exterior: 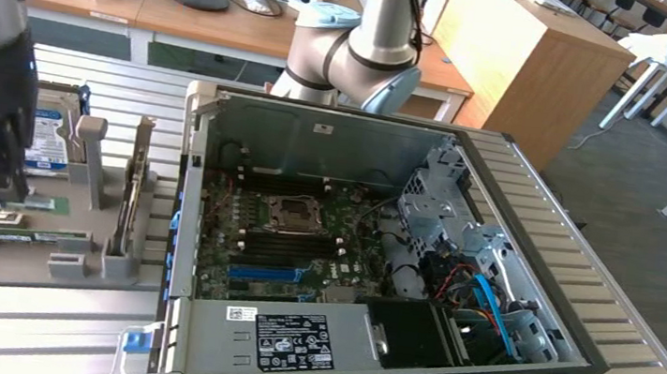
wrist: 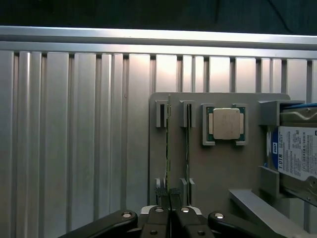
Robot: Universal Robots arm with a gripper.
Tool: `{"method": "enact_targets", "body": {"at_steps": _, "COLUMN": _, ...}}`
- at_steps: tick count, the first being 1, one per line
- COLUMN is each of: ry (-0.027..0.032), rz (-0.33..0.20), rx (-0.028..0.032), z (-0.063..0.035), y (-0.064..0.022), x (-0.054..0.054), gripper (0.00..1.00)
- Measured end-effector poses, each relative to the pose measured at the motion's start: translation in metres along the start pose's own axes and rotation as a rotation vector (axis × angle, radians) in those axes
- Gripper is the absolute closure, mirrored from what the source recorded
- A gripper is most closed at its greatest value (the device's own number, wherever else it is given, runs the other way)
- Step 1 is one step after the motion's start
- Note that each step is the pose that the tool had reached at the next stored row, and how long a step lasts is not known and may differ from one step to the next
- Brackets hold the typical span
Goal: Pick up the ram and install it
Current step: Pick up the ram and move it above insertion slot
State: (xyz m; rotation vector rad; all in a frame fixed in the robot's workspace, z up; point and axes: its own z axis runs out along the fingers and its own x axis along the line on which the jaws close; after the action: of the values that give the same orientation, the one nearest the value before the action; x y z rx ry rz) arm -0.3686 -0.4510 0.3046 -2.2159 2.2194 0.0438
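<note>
claw (wrist: 168, 196) pinching the ram (wrist: 168, 144), upright above the tray (wrist: 223, 168); nearby hard drive (wrist: 297, 158) label reads "1.0tb".

The tool (wrist: 168, 194) pinches the edge-on ram (wrist: 168, 144) above the grey tray (wrist: 218, 168).

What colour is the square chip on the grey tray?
The square chip is silver with a green border, best seen in the wrist view.

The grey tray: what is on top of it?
The ram is held above it, and a second stick stands on edge, beside a processor and hard drive. The claw hides the ram's end.
</note>
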Motion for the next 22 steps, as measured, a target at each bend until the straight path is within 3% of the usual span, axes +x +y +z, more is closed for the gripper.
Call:
{"method": "enact_targets", "body": {"at_steps": 13, "ry": 0.0000, "rz": 0.000, "rx": -0.0001, "z": -0.0469, "y": 0.0008, "x": -0.001, "gripper": 0.89}}
{"method": "enact_targets", "body": {"at_steps": 22, "ry": 0.0000, "rz": 0.000, "rx": 0.0000, "z": -0.0728, "y": 0.0012, "x": -0.002, "gripper": 0.89}}
